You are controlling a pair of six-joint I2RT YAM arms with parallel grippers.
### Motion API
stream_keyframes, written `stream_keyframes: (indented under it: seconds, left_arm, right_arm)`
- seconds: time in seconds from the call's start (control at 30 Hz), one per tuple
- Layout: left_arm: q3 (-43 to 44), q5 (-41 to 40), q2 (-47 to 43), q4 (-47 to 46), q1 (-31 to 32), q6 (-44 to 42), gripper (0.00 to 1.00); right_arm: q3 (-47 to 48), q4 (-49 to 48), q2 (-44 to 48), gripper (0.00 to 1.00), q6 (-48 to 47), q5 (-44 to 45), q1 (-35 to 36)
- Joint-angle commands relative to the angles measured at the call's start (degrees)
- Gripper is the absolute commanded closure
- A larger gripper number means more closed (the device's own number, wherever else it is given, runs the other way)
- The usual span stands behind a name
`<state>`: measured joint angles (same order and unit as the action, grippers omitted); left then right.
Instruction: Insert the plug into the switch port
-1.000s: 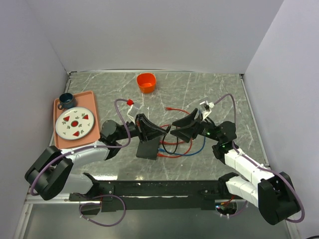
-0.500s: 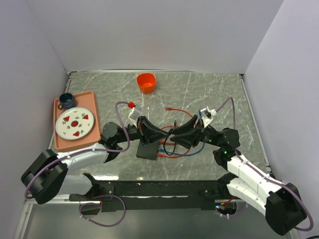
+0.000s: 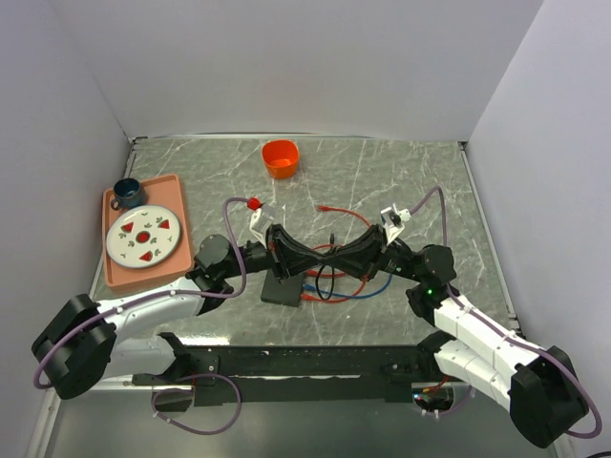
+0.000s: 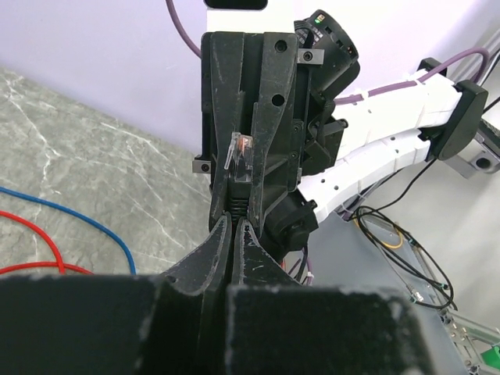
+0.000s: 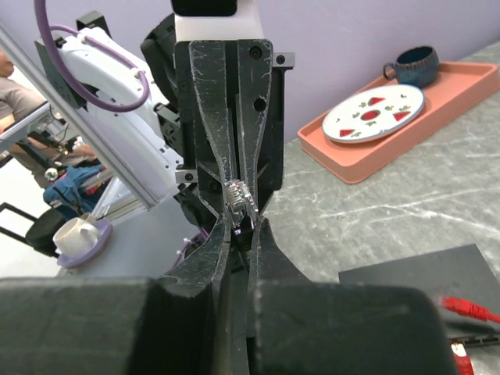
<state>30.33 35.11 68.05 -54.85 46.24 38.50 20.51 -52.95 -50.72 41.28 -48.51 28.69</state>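
Observation:
My two grippers meet tip to tip above the middle of the table. The left gripper (image 3: 318, 260) (image 4: 235, 225) is shut on the black boot just behind the clear plug (image 4: 240, 159). Facing it, the right gripper (image 3: 334, 260) (image 5: 240, 229) is shut on the same plug (image 5: 241, 200), which sticks up between its fingertips. The flat black box (image 3: 281, 290) (image 5: 422, 273) lies on the table just below the left gripper. I cannot make out the switch port in its edge in any view.
Red cable (image 3: 329, 283) and blue cable (image 3: 380, 282) loop on the table under the grippers, with a loose red connector (image 3: 325, 206) behind. An orange cup (image 3: 280, 157) stands at the back. A salmon tray (image 3: 175, 187) at left carries a plate (image 3: 143, 235) and a blue cup (image 3: 126, 193).
The right gripper has moved slightly towards the front and has closed from wide open onto the plug. The left arm has stretched slightly to the right, still shut.

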Motion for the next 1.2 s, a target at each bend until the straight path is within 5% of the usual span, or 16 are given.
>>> stream_keyframes:
  seconds: [0.0, 0.13, 0.2, 0.23, 0.47, 0.63, 0.97, 1.17]
  left_arm:
    - [1.49, -0.49, -1.52, 0.88, 0.87, -2.64, 0.99]
    - [0.44, 0.39, -2.22, 3.25, 0.87, -3.69, 0.99]
    - [0.09, -1.17, -3.45, 7.88, 0.87, -5.1, 0.77]
    - [0.08, -2.41, -5.28, 10.35, 0.87, -5.89, 0.48]
    - [-0.53, -26.13, -22.33, 31.9, 0.61, -13.53, 0.01]
    - [0.25, -27.03, -29.55, 35.86, 0.52, -15.56, 0.03]
    - [3.77, -9.12, -27.45, 38.15, 0.52, -20.39, 0.01]
    - [6.58, 2.67, -21.56, 36.14, 0.69, -21.27, 0.07]
  right_arm:
    - [1.2, -4.71, 1.23, 1.0, 1.61, 1.14, 1.11]
    - [1.72, -1.73, 3.43, 1.0, 0.3, 2.28, 1.11]
    - [3.47, 2.31, 4.13, 1.0, -2.15, 0.53, 1.11]
    - [4.18, 4.67, 4.4, 1.0, -3.47, 0.18, 1.11]
    - [8.05, 25.68, 8.61, 1.0, -18.13, -1.5, 0.93]
    - [9.9, 32.38, 8.97, 1.0, -23.08, -3.52, 0.93]
    - [6.48, 29.75, 13.36, 1.0, -34.05, -10.8, 1.02]
    - [9.71, 33.52, 12.06, 1.0, -38.37, -26.27, 1.2]
